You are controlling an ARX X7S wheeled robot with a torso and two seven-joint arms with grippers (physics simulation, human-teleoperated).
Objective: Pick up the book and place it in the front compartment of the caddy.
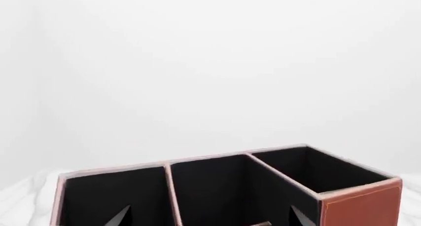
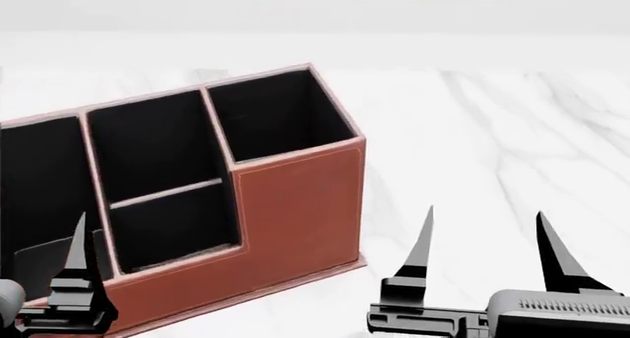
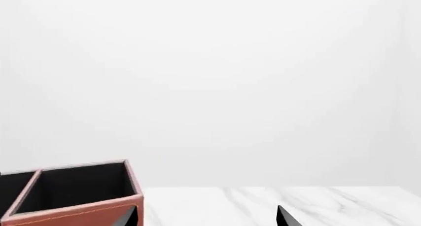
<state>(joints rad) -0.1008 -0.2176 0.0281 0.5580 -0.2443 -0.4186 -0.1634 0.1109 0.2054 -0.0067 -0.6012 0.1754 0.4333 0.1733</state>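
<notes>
The caddy is a reddish-brown box with black compartments and pale pink rims, at the left of the head view. It also shows in the left wrist view and the right wrist view. The book is not in view; the caddy's near-left compartment is empty, partly cut off by the frame edge. My left gripper is open and empty, just in front of and above the caddy; one of its fingers shows in front of the near-left compartment. My right gripper is open and empty over the table, right of the caddy.
The white marble table stretches to the right of and behind the caddy. A plain white wall stands behind the table. The white mug is not in view.
</notes>
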